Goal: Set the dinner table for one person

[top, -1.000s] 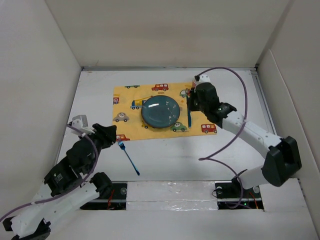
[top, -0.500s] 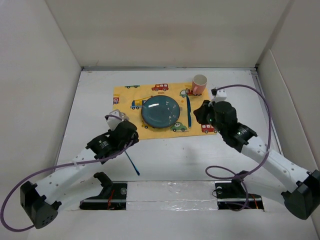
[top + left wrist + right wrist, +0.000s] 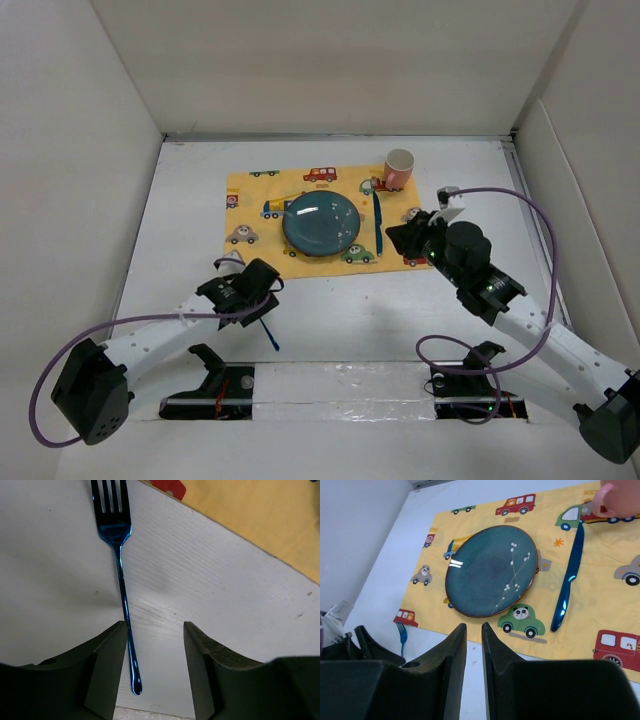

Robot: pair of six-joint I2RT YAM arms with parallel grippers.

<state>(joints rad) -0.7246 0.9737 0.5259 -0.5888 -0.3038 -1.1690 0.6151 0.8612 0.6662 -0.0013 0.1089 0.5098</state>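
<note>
The white dinner table [image 3: 400, 300] carries a yellow car-printed cloth [image 3: 250, 200]. On the cloth are a teal plate [image 3: 323, 223], a blue knife [image 3: 377, 225] to its right and a pink cup [image 3: 399, 168] at the far right corner. A blue fork [image 3: 122, 580] lies on the bare table before the cloth's near left corner. My left gripper [image 3: 154, 645] is open over the fork's handle end, which lies beside the left finger [image 3: 107, 665]. In the top view it [image 3: 258, 298] covers most of the fork [image 3: 271, 338]. My right gripper [image 3: 474, 630] is shut and empty, near the cloth's near right edge [image 3: 395, 238].
The table [image 3: 385, 580] is walled in by white panels on the left, back and right. A taped strip [image 3: 340, 380] runs along the near edge between the arm bases. The right wrist view shows the plate [image 3: 491, 570], knife [image 3: 568, 580], cup [image 3: 620, 497] and fork tines [image 3: 402, 631].
My right arm has drawn back from the cup, which now stands alone on the cloth. My left arm has swung in and come down over the fork.
</note>
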